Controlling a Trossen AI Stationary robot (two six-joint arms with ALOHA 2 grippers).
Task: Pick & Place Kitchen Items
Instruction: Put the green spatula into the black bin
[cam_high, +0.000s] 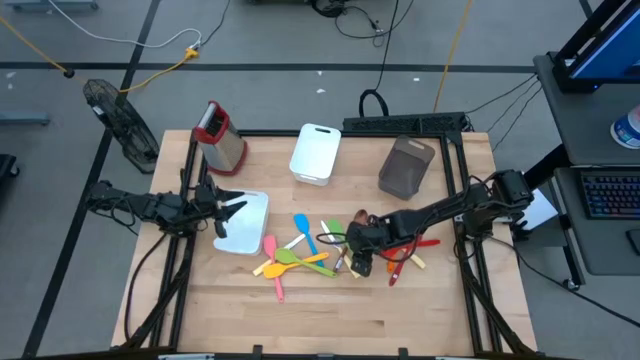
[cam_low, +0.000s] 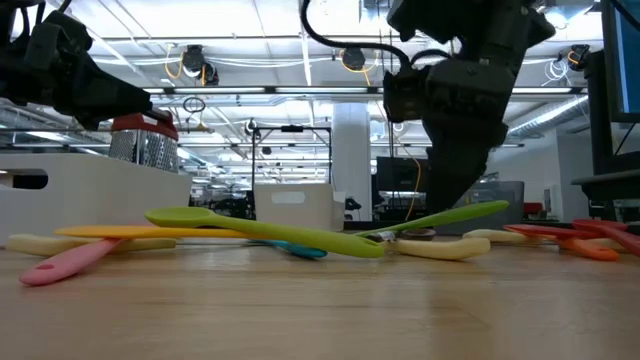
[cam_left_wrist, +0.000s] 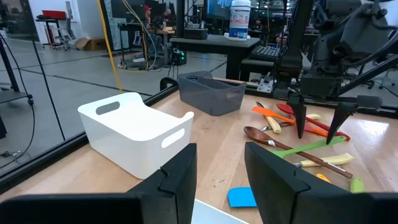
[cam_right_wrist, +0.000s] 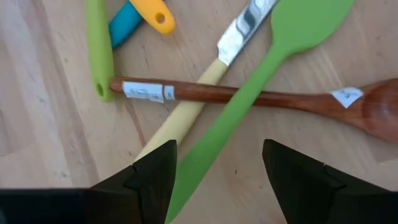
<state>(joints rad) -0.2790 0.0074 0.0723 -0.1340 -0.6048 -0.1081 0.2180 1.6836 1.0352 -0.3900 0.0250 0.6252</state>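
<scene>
While the left tool waits over the deep white bin on the table's left side, the high view puts the right tool right over the scattered kitchen items mid-table, so the right arm is plainly the nearer one. A white bin, a grey bin and a box grater stand farther back.

From the low view, the right tool hangs just above the pile without touching it, and a green spatula slants up from the table beneath it.

Seen from the left wrist, that arm's own fingers stand partly apart with nothing between them; farther off, the right tool's two points are spread wide over the brown wooden spoon.

Looking through the right wrist camera, the fingers are wide apart and empty. The green spatula lies directly below, its handle running diagonally up through the gap, crossing the wooden spoon, whose long axis lies across the gap, and lying beside a cream-handled knife. A straight descent would probably close on the green handle.
</scene>
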